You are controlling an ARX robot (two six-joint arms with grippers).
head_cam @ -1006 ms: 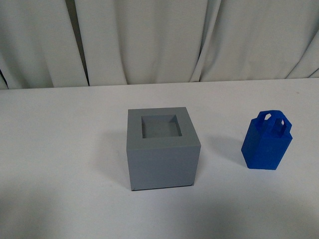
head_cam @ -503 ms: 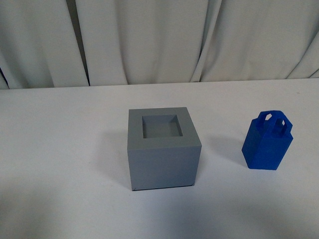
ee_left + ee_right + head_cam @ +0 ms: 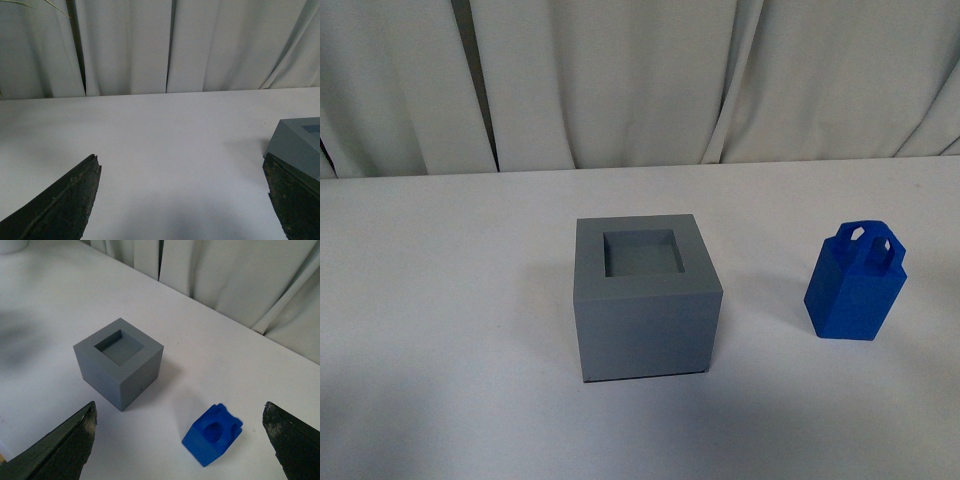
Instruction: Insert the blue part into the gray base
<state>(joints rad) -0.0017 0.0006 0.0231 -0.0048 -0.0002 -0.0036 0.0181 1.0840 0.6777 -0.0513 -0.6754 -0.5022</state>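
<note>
The gray base (image 3: 645, 296) is a matte cube with a square recess in its top, standing mid-table in the front view. The blue part (image 3: 856, 283) stands upright to its right, apart from it, handle on top. Neither arm shows in the front view. In the right wrist view my right gripper (image 3: 182, 442) is open high above the table, with the blue part (image 3: 213, 434) between its fingers far below and the gray base (image 3: 119, 361) off to one side. In the left wrist view my left gripper (image 3: 182, 200) is open and empty over bare table, a corner of the gray base (image 3: 296, 145) beside one finger.
The white table (image 3: 440, 300) runs back to a pale curtain (image 3: 640, 80) along its far edge. A white object (image 3: 11, 245) sits at the corner of the right wrist view.
</note>
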